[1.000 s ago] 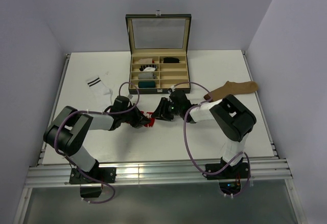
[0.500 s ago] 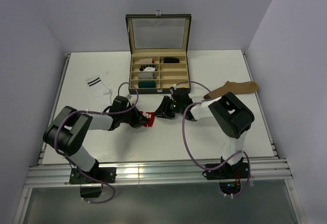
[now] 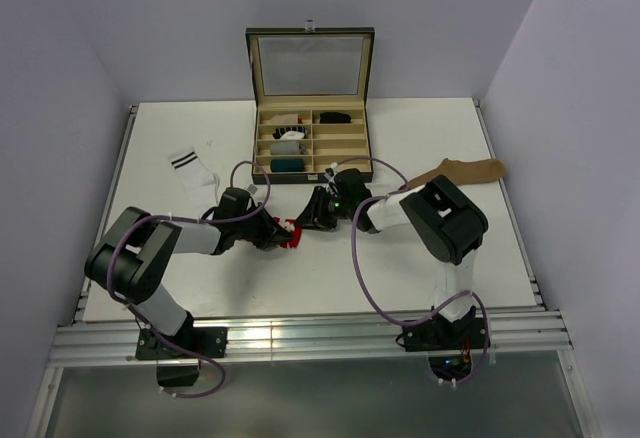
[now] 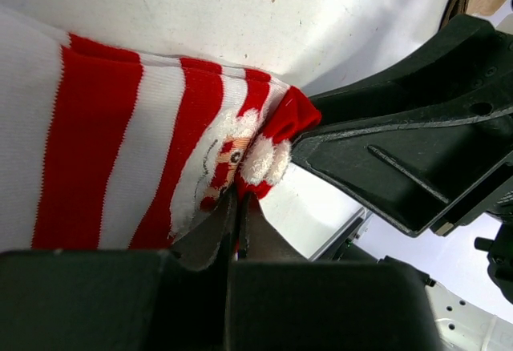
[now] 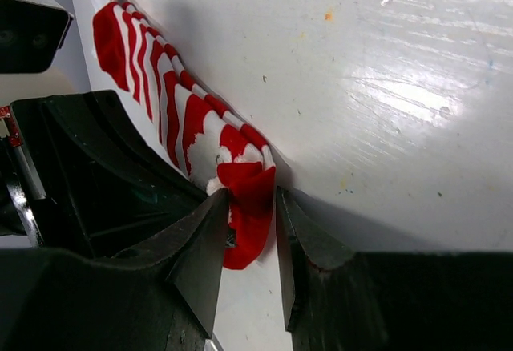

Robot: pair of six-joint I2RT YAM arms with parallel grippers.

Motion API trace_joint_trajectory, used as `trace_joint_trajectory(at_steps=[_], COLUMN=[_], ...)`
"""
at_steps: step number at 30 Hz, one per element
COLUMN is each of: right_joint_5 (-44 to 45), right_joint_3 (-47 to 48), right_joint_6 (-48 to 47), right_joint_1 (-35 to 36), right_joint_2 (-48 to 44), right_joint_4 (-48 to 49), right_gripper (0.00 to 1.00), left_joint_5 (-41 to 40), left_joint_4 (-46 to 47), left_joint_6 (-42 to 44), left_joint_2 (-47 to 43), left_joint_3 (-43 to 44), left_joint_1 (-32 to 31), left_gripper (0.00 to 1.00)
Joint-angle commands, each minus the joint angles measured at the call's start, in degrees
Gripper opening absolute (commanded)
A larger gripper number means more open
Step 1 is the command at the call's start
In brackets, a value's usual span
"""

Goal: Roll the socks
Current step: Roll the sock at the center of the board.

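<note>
The red-and-white striped Santa sock (image 3: 290, 230) lies on the white table between my two grippers. My left gripper (image 3: 272, 230) is shut on its edge just below the Santa face (image 4: 232, 155), the jaws pressed together (image 4: 239, 203). My right gripper (image 3: 318, 214) has the sock's red end (image 5: 250, 215) between narrowly spaced fingers (image 5: 252, 197), not yet gripping it. The two grippers nearly touch. The tan-brown sock (image 3: 460, 172) lies flat at the right. The white sock with two dark cuff stripes (image 3: 194, 170) lies at the left.
An open compartment box (image 3: 305, 177) with its glass lid (image 3: 310, 63) raised stands at the back centre. It holds small black, grey and teal rolled bundles. Walls close in on both sides.
The right arm has shifted left and slightly back, and its gripper has closed in on the sock's red end. The sock has bunched a little. The left arm has barely moved.
</note>
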Motion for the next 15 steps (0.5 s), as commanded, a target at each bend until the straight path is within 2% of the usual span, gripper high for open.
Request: trace_joint_trajectory(at_steps=[1,7,10,11,13,15], right_joint_5=[-0.6,-1.1,-1.3,-1.2,-0.6,1.8], right_joint_3=[2.3,3.3,3.8,3.8,4.0,4.3], right_joint_6=[-1.7,-1.8,-1.8,-2.0,-2.5,-3.8], right_joint_1=[0.8,1.2,1.2,1.2,1.2,1.2], right_joint_2=[2.2,3.6,4.2,4.1,3.4,1.8], right_joint_4=[-2.0,-3.2,-3.3,-3.5,-4.6,-7.6], right_gripper=[0.38,0.35,0.23,0.13,0.02,0.0], left_joint_5=[-0.4,-0.3,-0.2,-0.4,-0.7,-1.8], left_joint_4=[-1.1,-1.4,-1.8,-2.0,-2.7,-4.5], left_joint_6=[1.2,1.4,1.8,2.0,2.7,3.6], left_joint_2=[0.9,1.1,1.2,1.2,1.0,0.3], left_joint_3=[-0.4,-0.3,-0.1,0.0,0.5,1.3], left_joint_1=[0.3,0.3,0.3,0.3,0.3,0.3], left_gripper=[0.0,0.0,0.0,0.01,0.03,0.09])
